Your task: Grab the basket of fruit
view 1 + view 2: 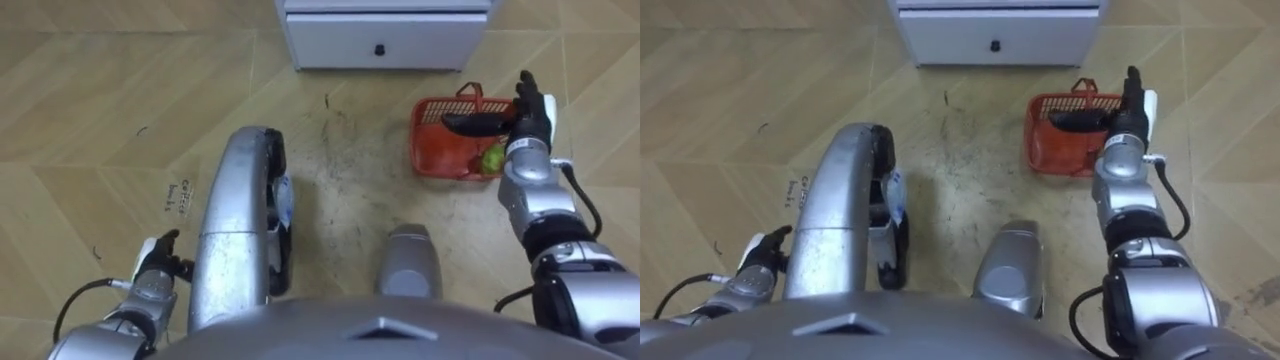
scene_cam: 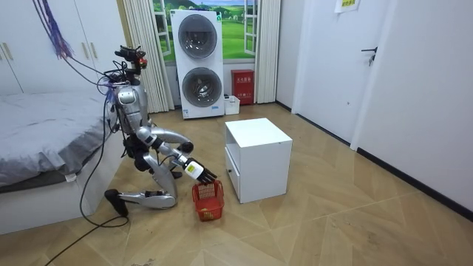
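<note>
basket [image 1: 428,150]: red mesh, red handle [image 1: 478,123], green fruit [image 1: 493,158], floor [image 1: 350,160] at 1 o'clock
right robot hand [image 1: 532,118]: fingers straight, at basket's 3 o'clock rim
left robot hand [image 1: 158,270]: 7 o'clock, state unclear

The fruit basket [image 1: 450,140] is set on the floor [image 1: 100,90], ahead and to the right of the kneeling robot, near the right end of a cabinet [image 1: 385,35] whose drawer front is turned toward the robot. A fruit [image 1: 492,158] is held in the basket's near right corner. The right hand [image 1: 530,115] is placed at the basket's right rim. The left hand [image 1: 160,265] is found low at the left, beside the knee. In the room view, a bed [image 2: 44,140] is seen behind the robot at the room view's left. Stacked washing machines [image 2: 198,63] are placed against the far wall, behind the cabinet.
</note>
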